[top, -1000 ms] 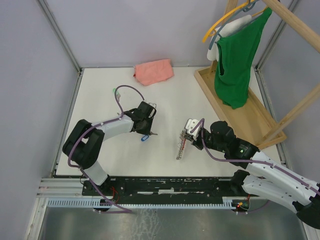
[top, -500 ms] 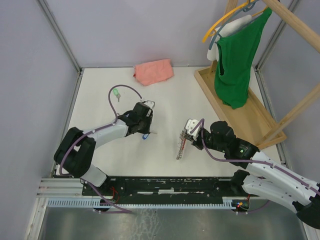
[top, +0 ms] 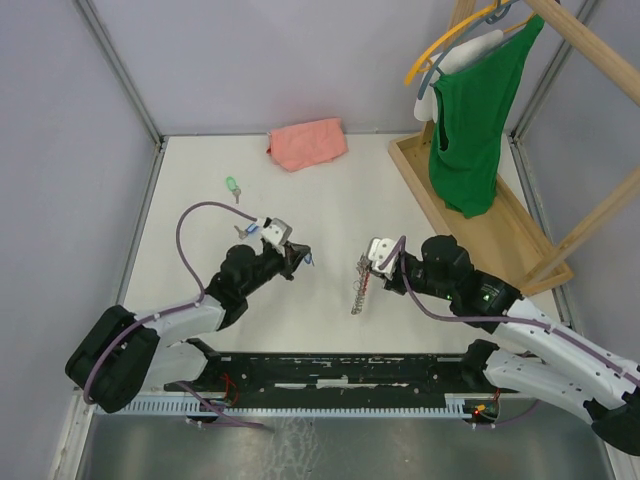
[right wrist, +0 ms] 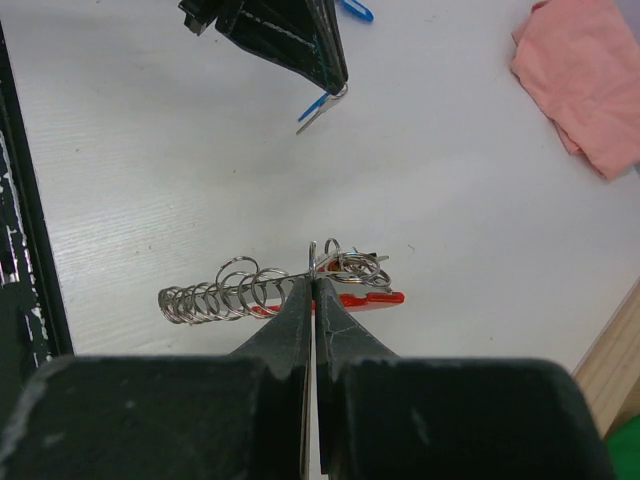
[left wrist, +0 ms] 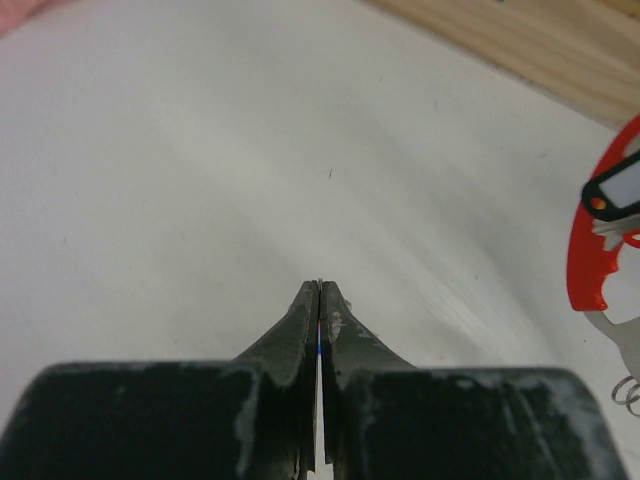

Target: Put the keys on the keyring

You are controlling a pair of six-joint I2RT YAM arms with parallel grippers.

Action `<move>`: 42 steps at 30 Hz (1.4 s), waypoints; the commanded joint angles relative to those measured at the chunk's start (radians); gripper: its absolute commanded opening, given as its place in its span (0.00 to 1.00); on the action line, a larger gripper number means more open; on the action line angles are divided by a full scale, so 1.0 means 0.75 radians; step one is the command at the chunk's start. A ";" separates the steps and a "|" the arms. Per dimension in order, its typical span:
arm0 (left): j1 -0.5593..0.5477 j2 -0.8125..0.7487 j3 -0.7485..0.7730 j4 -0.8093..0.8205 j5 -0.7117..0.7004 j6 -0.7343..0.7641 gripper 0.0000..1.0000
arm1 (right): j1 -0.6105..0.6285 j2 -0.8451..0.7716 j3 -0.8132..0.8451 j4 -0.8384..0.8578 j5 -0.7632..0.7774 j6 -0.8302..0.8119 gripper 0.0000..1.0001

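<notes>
Two pincers, both clamped tight, face off mid-frame: the left pincer (left wrist: 319,290) nips a small blue-headed silver key (right wrist: 318,108), one end jutting free, while the right pincer (right wrist: 312,280) steadies the silver wire keyring with red tag (right wrist: 340,265), seemingly for threading. One green-headed silver key (top: 232,186) lies loose at upper left.

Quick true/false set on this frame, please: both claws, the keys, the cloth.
1. The left claw is shut on a blue key. True.
2. The right claw hangs open. False: it is shut on the keyring.
3. A green key lies loose on the table. True.
4. The pink cloth covers the keyring. False: it lies at the table's far edge, well apart from it.
</notes>
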 commanded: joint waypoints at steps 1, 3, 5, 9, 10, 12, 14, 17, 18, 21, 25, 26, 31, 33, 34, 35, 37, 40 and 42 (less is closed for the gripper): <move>0.004 -0.062 -0.141 0.733 0.138 0.151 0.03 | 0.007 0.004 0.059 0.091 -0.118 -0.195 0.01; 0.004 -0.067 -0.161 0.815 0.161 0.155 0.03 | 0.006 0.012 0.043 0.119 -0.144 -0.268 0.01; 0.004 -0.064 -0.184 0.930 0.168 0.139 0.03 | 0.007 0.026 0.034 0.151 -0.162 -0.337 0.01; 0.004 -0.025 -0.269 1.234 0.283 0.187 0.03 | 0.007 0.073 0.044 0.172 -0.214 -0.451 0.01; 0.004 -0.007 -0.284 1.297 0.328 0.206 0.03 | 0.007 0.088 0.048 0.164 -0.229 -0.505 0.01; 0.004 0.014 -0.303 1.360 0.416 0.261 0.03 | 0.007 0.115 0.061 0.146 -0.266 -0.592 0.01; 0.005 0.015 -0.309 1.367 0.497 0.323 0.03 | 0.007 0.138 0.073 0.140 -0.293 -0.631 0.01; 0.004 0.014 -0.306 1.366 0.613 0.385 0.03 | 0.007 0.159 0.078 0.154 -0.312 -0.712 0.01; 0.004 0.010 -0.304 1.366 0.639 0.395 0.03 | 0.006 0.165 0.081 0.157 -0.319 -0.726 0.01; 0.004 0.006 -0.298 1.366 0.709 0.418 0.03 | 0.007 0.177 0.089 0.167 -0.340 -0.758 0.01; -0.008 0.018 -0.277 1.343 0.805 0.441 0.03 | 0.007 0.191 0.093 0.163 -0.355 -0.806 0.01; -0.014 0.025 -0.269 1.328 0.820 0.450 0.03 | 0.007 0.195 0.095 0.165 -0.353 -0.814 0.01; -0.036 0.054 -0.227 1.298 0.882 0.493 0.03 | 0.006 0.199 0.083 0.186 -0.339 -0.851 0.01; -0.045 0.066 -0.207 1.279 0.903 0.502 0.03 | 0.007 0.203 0.081 0.187 -0.336 -0.857 0.01; -0.053 0.072 -0.202 1.280 0.907 0.511 0.03 | 0.007 0.203 0.078 0.188 -0.338 -0.861 0.01; -0.058 0.072 -0.198 1.279 0.910 0.516 0.03 | 0.007 0.205 0.076 0.193 -0.339 -0.864 0.01; -0.067 0.069 -0.192 1.279 0.919 0.521 0.03 | 0.007 0.206 0.070 0.206 -0.339 -0.865 0.01; -0.075 0.053 -0.185 1.250 0.939 0.525 0.03 | 0.007 0.211 0.064 0.226 -0.342 -0.867 0.01; -0.083 0.042 -0.179 1.215 0.939 0.542 0.03 | 0.007 0.212 0.061 0.240 -0.350 -0.867 0.01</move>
